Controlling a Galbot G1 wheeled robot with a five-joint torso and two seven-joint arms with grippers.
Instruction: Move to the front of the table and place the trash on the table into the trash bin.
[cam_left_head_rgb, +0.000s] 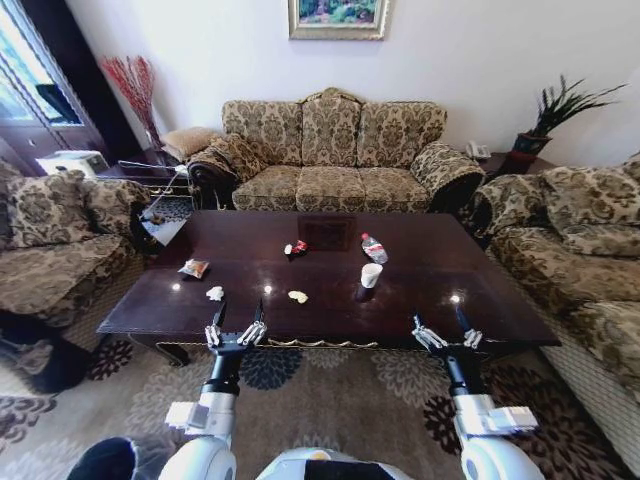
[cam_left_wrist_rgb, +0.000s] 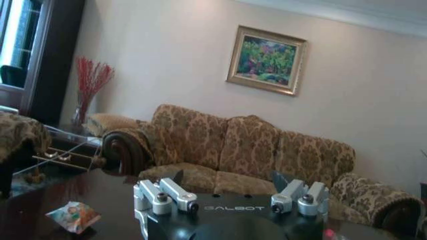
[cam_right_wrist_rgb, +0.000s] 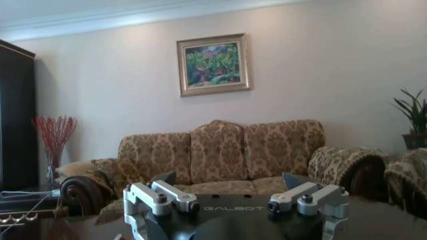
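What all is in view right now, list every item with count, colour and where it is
table: one, dark reddish-brown, centre of the room
snack packet: one, colourful, table's left part
crumpled paper: one, white, near left front edge
yellowish scrap: one, front centre
red-white wrapper: one, mid-table
plastic bottle: one, clear, red cap, lying right of centre
paper cup: one, white, near the bottle
sofas: three, brown patterned, behind the table and to its left and right
painting: one, on the wall
left gripper: open, at the front edge
right gripper: open, at the front edge
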